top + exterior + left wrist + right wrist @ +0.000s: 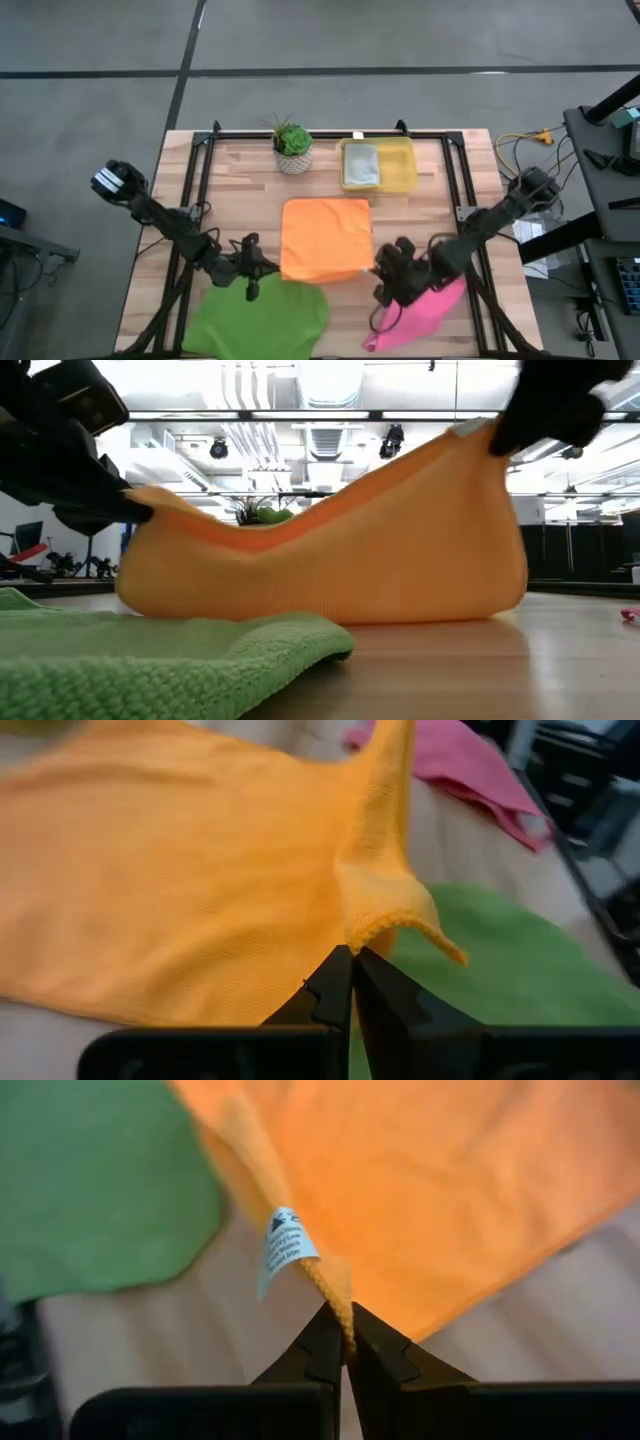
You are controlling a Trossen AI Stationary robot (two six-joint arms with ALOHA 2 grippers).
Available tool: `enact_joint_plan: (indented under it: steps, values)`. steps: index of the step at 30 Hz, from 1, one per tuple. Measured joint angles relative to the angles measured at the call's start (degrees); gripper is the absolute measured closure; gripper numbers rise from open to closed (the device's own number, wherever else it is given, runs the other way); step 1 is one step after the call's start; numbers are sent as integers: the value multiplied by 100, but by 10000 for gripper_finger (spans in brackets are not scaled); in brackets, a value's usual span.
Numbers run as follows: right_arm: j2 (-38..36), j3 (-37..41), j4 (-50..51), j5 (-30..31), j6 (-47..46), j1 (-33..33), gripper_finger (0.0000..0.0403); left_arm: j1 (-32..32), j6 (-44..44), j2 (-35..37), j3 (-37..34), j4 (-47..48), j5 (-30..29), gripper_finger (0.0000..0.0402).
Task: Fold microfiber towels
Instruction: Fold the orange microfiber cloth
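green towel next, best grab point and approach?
Take the green towel at its far corners, one gripper each, coming down from above. That edge lies flat and exposed by the orange towel; the near part runs off the picture. Both the left gripper and right gripper are shut on orange corners now.

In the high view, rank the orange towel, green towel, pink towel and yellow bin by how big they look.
1. Green towel, though partly cut off by the picture's edge; orange towel looks close to it, so unsure.
2. Pink towel, bunched and partly under the arm; yellow bin looks similar.
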State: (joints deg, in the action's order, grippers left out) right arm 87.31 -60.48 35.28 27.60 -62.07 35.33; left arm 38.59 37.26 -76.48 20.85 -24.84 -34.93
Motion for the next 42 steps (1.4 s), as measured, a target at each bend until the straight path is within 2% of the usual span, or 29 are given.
enact_joint_plan:
  steps: [3,9,16,27,42]
  values:
    - [-207,147,168,-183,261,-447,394,-72,199,59,-90,13,-199,401]
    - [-518,550,179,-634,573,-1318,394,-264,1242,65,-373,86,-481,401]
    - [-565,725,142,-739,1002,-2040,394,-572,2123,61,-604,80,-616,401]
    - [-303,731,86,-830,1334,-2946,394,-1441,2072,59,-598,-15,-612,401]
    - [412,731,-39,-855,1463,-3616,394,-2303,1196,56,-574,-79,-586,402]
